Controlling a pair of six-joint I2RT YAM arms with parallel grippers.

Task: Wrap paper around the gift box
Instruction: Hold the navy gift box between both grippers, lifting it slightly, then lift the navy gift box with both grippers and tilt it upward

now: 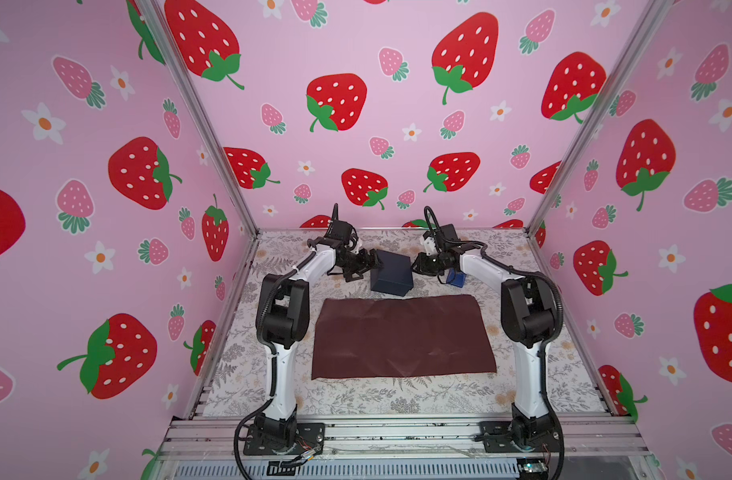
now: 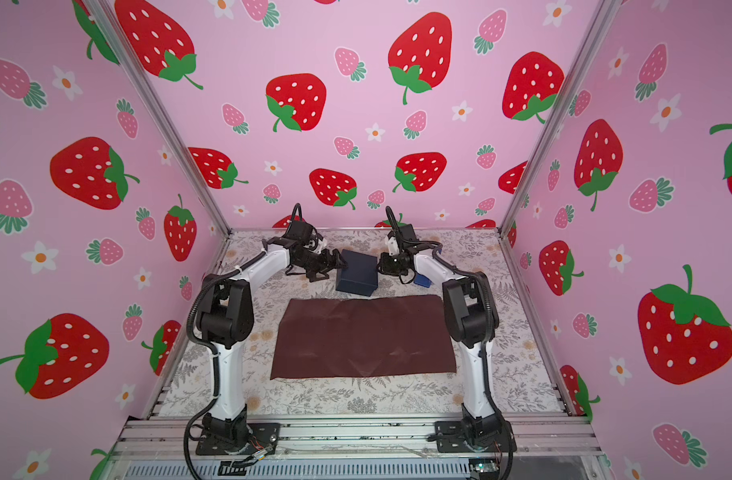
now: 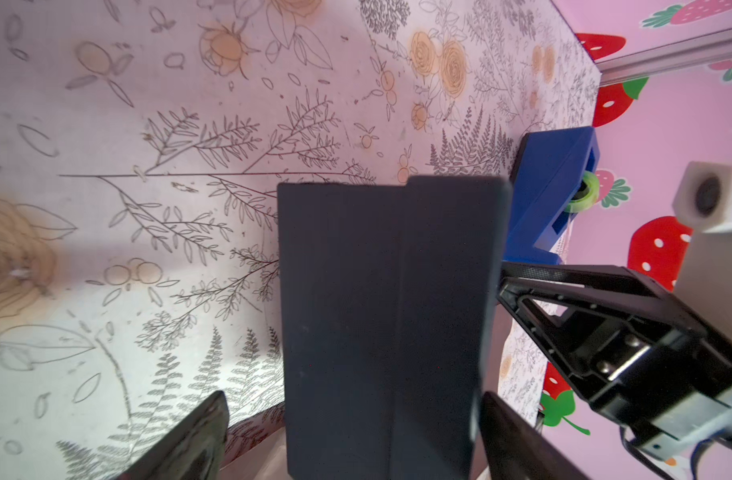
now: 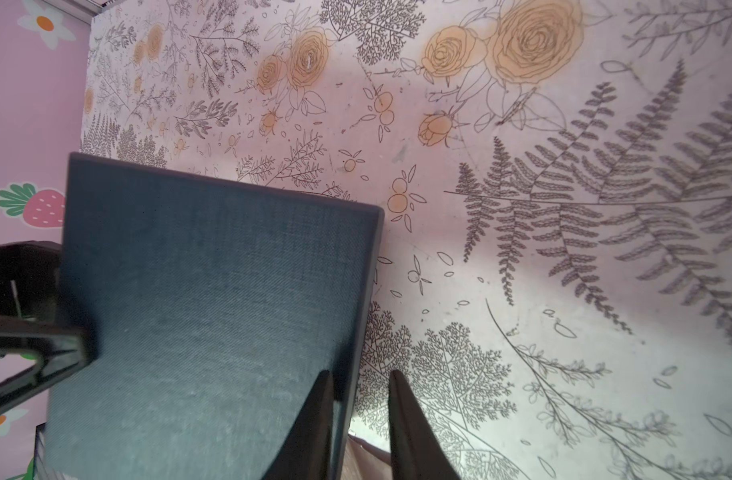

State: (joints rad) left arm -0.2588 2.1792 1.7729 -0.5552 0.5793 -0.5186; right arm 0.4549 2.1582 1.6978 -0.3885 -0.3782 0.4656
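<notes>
gift box (image 1: 391,272): navy | paper (image 1: 401,336): maroon | table (image 1: 356,399): floral | walls (image 1: 376,37): pink, strawberries

We see a bright blue tape dispenser (image 1: 456,278) close beside the right claw (image 1: 416,266), on the side away from the left claw (image 1: 375,262). Its greenish roll (image 3: 580,195) shows in the left wrist view. Beneath both claws lies a floral table cover (image 1: 356,399). Beyond them stand pink strawberry walls (image 1: 335,104) and an aluminium frame (image 1: 204,124).
</notes>
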